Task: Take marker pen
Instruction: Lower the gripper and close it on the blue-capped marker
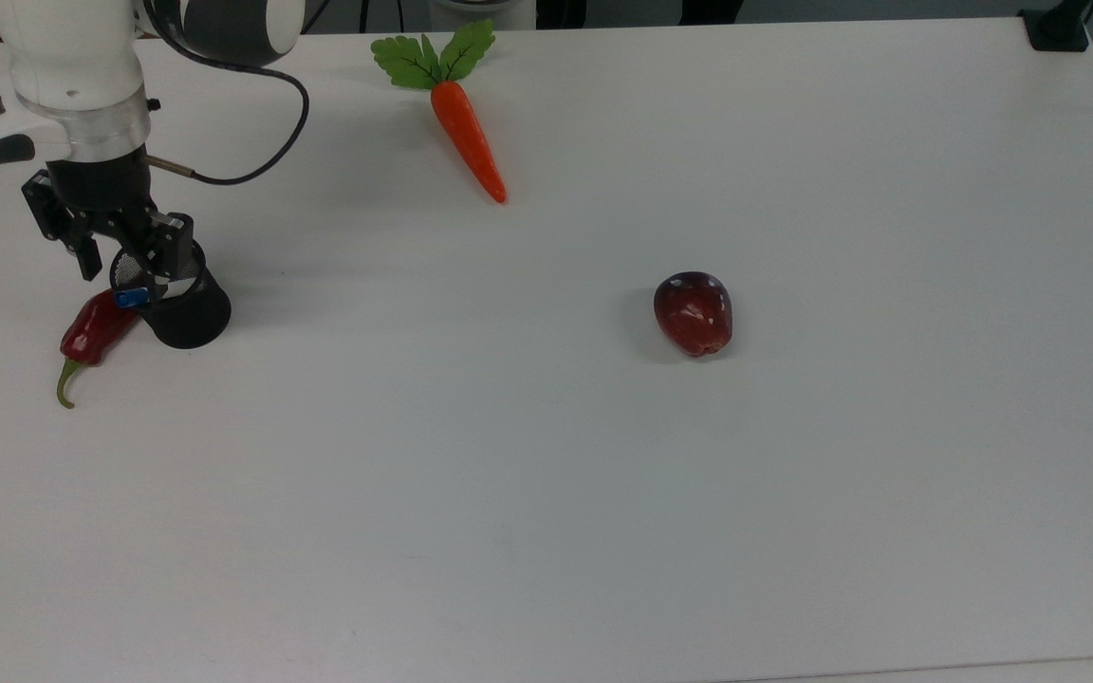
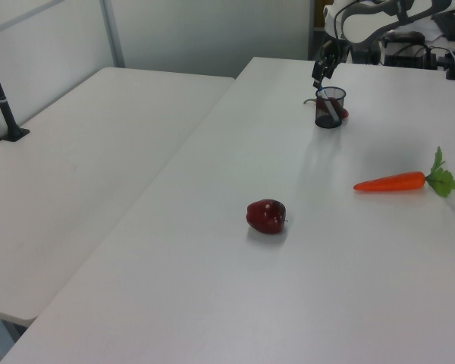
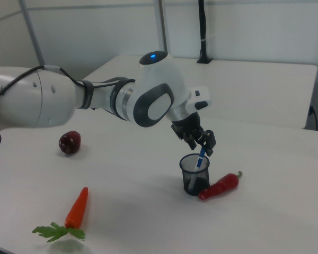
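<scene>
The marker pen [image 1: 132,297] is white with a blue cap and stands slanted in a black mesh cup [image 1: 188,321] near the top view's left edge. Its cap pokes above the cup rim. My gripper [image 1: 129,272] hangs open just over the cup, one finger on each side of the cap, not closed on it. In the right view the gripper [image 3: 201,147] sits right at the top of the marker pen [image 3: 202,158], above the cup [image 3: 193,179]. The left view shows the gripper [image 2: 322,73] over the cup [image 2: 329,111].
A red chili pepper [image 1: 91,331] lies against the cup on the top view's left. A carrot [image 1: 467,134] lies at the top view's upper middle and a dark red apple [image 1: 694,313] right of centre. The white table [image 1: 546,493] spreads wide below.
</scene>
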